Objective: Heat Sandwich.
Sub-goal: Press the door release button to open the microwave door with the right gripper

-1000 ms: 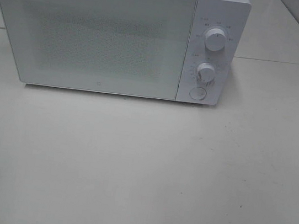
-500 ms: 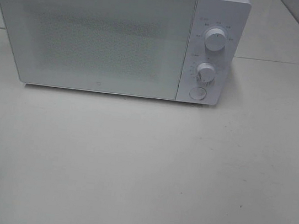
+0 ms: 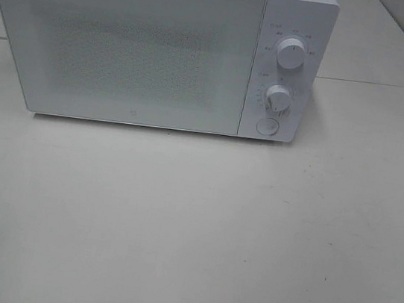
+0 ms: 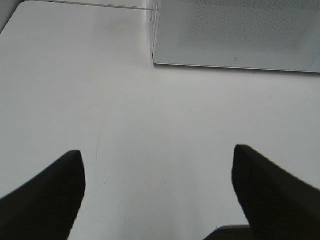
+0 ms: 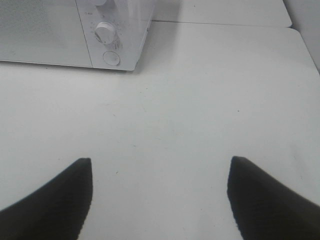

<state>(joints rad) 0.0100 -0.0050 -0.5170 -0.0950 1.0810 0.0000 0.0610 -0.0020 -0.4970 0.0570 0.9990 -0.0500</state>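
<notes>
The sandwich is out of view in every frame. A white microwave (image 3: 156, 47) stands at the back of the table with its door shut; its two knobs (image 3: 291, 52) and round button (image 3: 266, 127) are on its right side. Neither arm shows in the high view. In the left wrist view my left gripper (image 4: 157, 160) is open over bare table, well short of the microwave's door (image 4: 235, 35). In the right wrist view my right gripper (image 5: 160, 167) is open and empty too, with the microwave's knob panel (image 5: 107, 37) some way ahead.
The white table (image 3: 190, 233) stretches in front of the microwave. A seam to a second table surface (image 3: 382, 49) runs behind on the right.
</notes>
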